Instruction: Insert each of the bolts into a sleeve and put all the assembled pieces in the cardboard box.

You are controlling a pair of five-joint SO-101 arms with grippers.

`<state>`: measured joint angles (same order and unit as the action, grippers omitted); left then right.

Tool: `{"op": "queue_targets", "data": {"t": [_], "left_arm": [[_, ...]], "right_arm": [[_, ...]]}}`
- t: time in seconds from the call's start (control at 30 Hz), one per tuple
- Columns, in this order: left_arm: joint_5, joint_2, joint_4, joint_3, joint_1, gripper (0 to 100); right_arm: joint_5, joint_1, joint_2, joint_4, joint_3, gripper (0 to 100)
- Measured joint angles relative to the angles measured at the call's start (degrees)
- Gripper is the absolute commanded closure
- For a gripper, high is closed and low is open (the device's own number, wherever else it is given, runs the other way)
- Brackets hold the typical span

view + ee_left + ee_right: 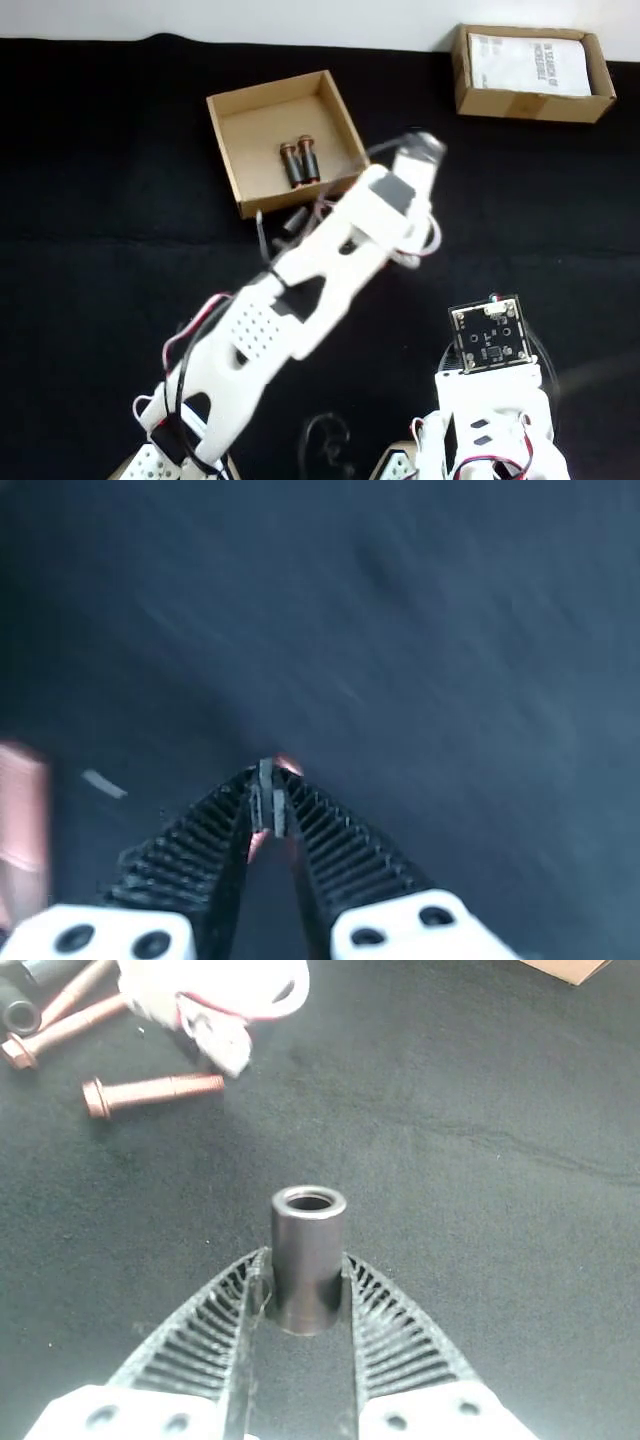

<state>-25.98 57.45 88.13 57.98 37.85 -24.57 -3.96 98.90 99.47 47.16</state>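
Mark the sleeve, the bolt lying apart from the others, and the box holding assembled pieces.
sleeve point(308, 1260), right wrist view, side wall
bolt point(160, 1090), right wrist view, middle of shank
box point(256, 126), high view, bare floor

The left arm point(330, 270) covers the box's point(222, 150) near corner and most of a sleeve point(295, 220) beside it, two bolts point(70, 1024) end under its white wrist, and the left gripper point(268, 798) pinches a copper piece point(287, 768) too hidden to identify.

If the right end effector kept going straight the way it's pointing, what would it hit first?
Probably the bare black table, sleeve first, though depth is unclear. The nearest bolt lies off to one side.
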Motion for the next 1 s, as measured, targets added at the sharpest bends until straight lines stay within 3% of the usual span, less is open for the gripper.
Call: {"op": "queue_targets", "data": {"t": [0.23,0.6,0.73,1.0], "left_arm": [[0.0,0.0,8.9,5.3,4.0,99],[-1.5,-3.0,12.6,11.8,4.0,99],[-1.7,-12.3,12.6,3.5,7.5,99],[-6.9,-25.1,12.5,-28.7,13.9,99]], "right_arm": [[0.0,0.0,0.0,-0.2,0.0,99.2],[-0.2,0.0,0.0,-0.2,0.0,99.2],[-0.2,0.0,0.0,-0.2,0.0,99.2],[-0.4,0.0,0.0,-0.2,0.0,99.2]]}}
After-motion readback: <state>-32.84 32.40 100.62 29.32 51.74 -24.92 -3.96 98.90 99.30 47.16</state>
